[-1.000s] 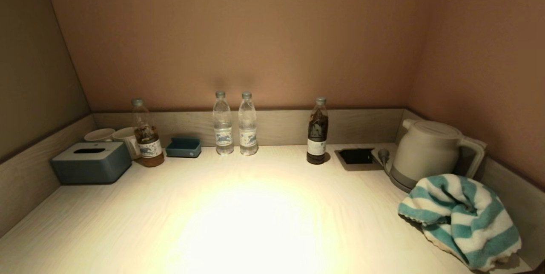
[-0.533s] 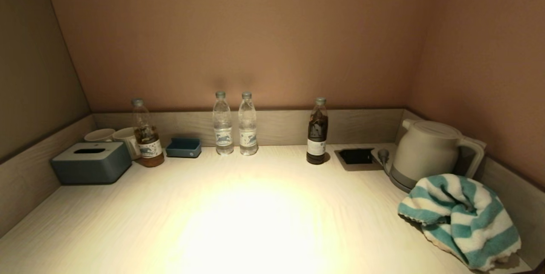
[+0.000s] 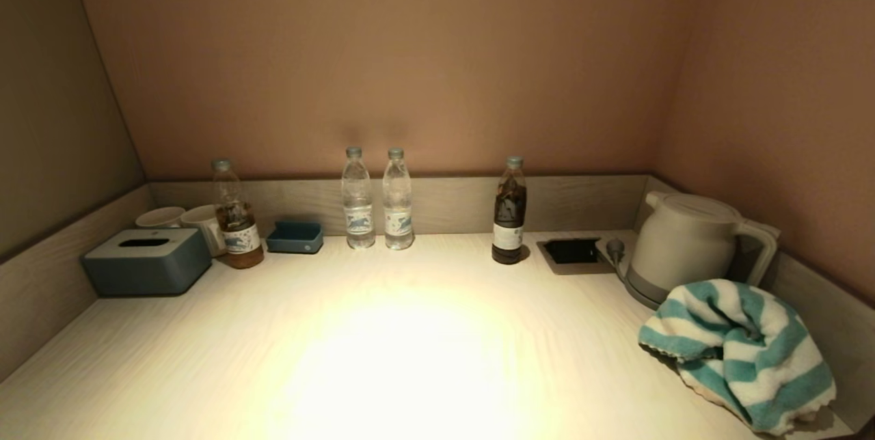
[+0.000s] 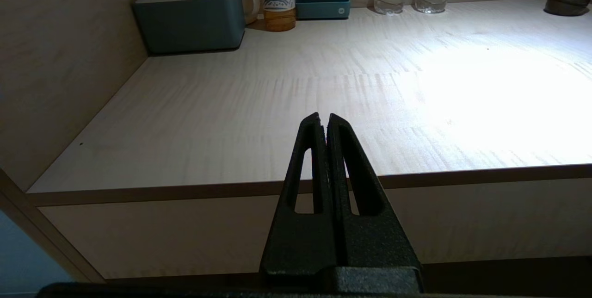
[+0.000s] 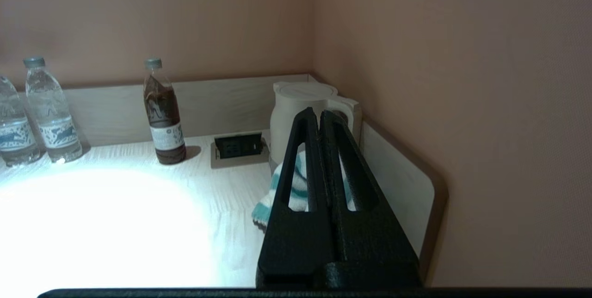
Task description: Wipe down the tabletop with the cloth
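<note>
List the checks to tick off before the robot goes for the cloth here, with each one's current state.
1. Cloth lies free on the tabletop, bunched by the right wall: ok.
2. Right hand empty and aimed at the cloth: ok.
3. Right hand open for a grasp: not ok, fingers shut.
4. Kettle clear of the cloth: cannot tell, they overlap in view.
5. Left hand parked before the table's front edge, shut: ok.
6. Middle of the tabletop free for wiping, bottles along the back wall: ok.

Tan walls [image 3: 437, 50], pale wooden upstand [image 3: 581, 201], bright, perhaps overhead, light pool [image 3: 410, 358]
</note>
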